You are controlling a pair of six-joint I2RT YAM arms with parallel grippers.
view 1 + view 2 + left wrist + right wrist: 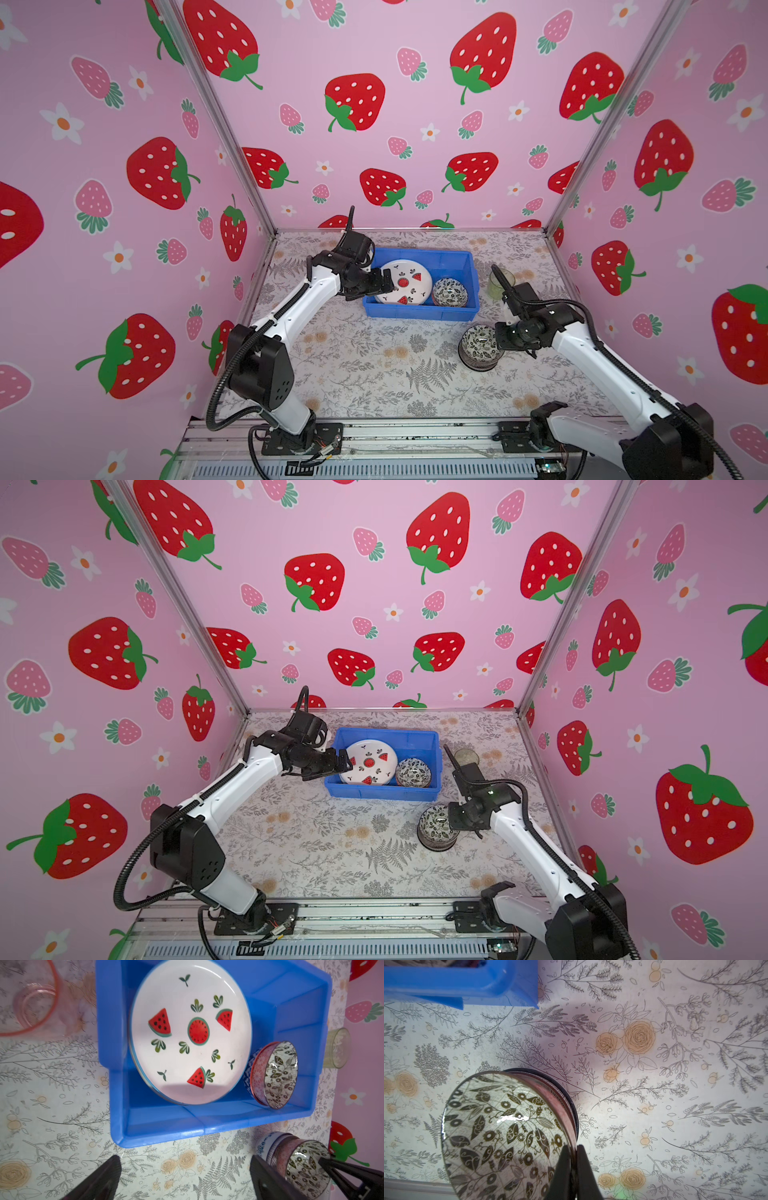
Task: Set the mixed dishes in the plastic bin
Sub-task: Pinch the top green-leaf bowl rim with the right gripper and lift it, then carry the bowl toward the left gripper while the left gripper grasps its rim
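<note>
The blue plastic bin [419, 314] [382, 794] holds a white watermelon plate [405, 282] [191, 1032] and a leaf-patterned bowl [449, 292] [276, 1074] with an orange-red outside. My left gripper [388, 282] [186, 1159] hangs open at the bin's left end, with nothing between its fingers. Right of the bin's front, my right gripper [495, 343] [573, 1149] is shut on the rim of a second orange-red patterned bowl [480, 343] [500, 1130]. That bowl tops a short stack that includes a blue-white bowl [268, 1145].
A green tumbler [500, 284] [336, 1048] stands on the floral tablecloth just right of the bin, behind my right arm. A pink tumbler [31, 997] shows beyond the bin's left end in the left wrist view. Strawberry-print walls enclose three sides.
</note>
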